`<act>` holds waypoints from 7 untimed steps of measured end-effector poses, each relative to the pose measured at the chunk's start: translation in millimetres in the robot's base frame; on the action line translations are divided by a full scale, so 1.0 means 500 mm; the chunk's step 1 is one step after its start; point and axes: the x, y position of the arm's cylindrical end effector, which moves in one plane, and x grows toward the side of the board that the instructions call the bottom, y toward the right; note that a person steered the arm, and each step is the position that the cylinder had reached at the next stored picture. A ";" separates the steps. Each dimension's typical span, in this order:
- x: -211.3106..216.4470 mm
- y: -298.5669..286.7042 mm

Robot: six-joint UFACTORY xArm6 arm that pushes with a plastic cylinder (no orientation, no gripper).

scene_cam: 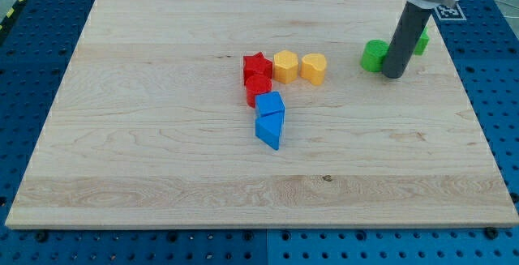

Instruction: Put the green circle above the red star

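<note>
The red star [257, 65] lies near the board's middle, a little toward the view's top. A green block [374, 55], which looks round, lies at the view's upper right. My tip [392, 74] stands right beside it, touching its right side. A second green block [422, 40] shows behind the rod, partly hidden, so its shape is unclear.
A red block [258, 88] sits just below the star. A yellow hexagon [285, 66] and a yellow heart [314, 68] lie to the star's right. Two blue blocks [271, 103] [270, 128] lie below the red ones. The wooden board [162, 135] rests on a blue pegboard.
</note>
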 end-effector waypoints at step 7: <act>-0.197 -0.087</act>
